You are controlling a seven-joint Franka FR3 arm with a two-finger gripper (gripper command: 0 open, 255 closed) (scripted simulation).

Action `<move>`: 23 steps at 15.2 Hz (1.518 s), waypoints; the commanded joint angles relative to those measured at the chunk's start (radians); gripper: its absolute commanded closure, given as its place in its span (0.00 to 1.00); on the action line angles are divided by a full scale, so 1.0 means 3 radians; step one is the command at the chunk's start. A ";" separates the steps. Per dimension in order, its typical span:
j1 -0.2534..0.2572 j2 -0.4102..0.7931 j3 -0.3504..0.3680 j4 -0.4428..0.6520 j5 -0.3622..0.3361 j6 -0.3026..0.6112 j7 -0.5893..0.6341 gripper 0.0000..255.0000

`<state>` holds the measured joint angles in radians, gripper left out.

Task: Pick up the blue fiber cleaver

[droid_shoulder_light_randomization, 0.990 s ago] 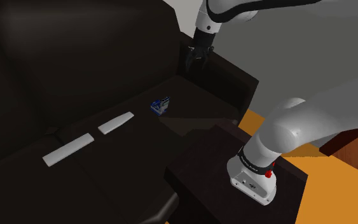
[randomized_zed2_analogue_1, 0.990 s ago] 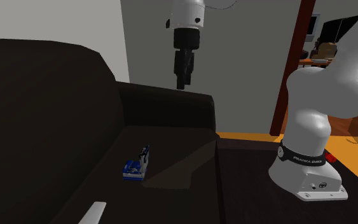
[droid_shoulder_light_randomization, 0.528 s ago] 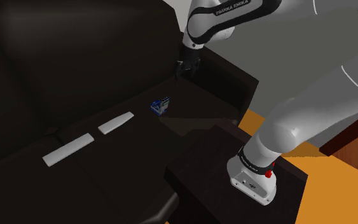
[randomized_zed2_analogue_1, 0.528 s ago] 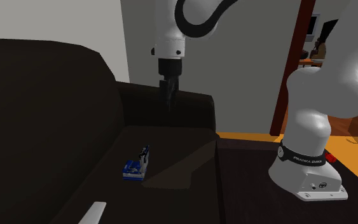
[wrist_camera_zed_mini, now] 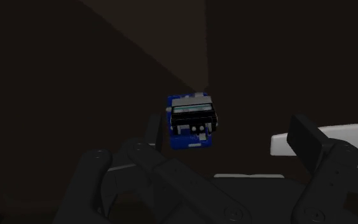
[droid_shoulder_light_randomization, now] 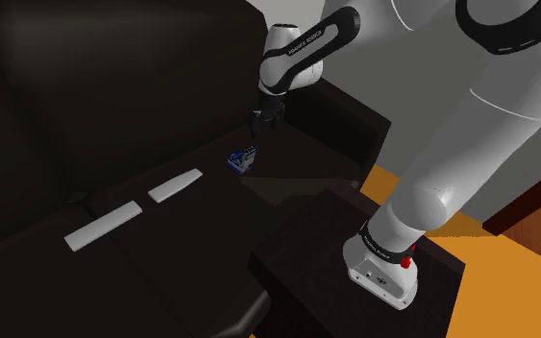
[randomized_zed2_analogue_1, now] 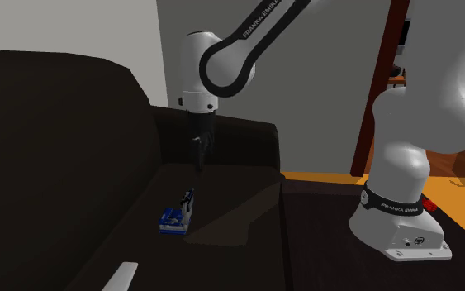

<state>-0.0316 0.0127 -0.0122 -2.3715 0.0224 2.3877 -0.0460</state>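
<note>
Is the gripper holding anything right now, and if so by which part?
Nothing is held: the gripper is open, hanging clear of the blue cleaver, which lies on the sofa seat.

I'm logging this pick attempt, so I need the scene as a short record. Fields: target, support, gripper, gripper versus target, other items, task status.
target: blue fiber cleaver, a small blue and grey block
support: seat of the dark sofa
gripper: open, fingers apart, holding nothing
gripper versus target: hangs above the cleaver, apart from it
other items: two flat white pieces on the seat, toward the shoulder view's left of the cleaver
task status: cleaver not yet grasped
</note>
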 commanded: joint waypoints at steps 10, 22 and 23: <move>-0.0018 0.1272 -0.0025 0.0691 -0.0112 0.0531 -0.0139 0.00; -0.0023 0.1492 -0.0023 0.0718 -0.0109 0.0724 -0.0141 1.00; -0.0022 0.1493 -0.0023 0.0720 -0.0109 0.0724 -0.0141 1.00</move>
<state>-0.0381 0.4584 -0.0188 -2.1554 -0.0103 2.6048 -0.0885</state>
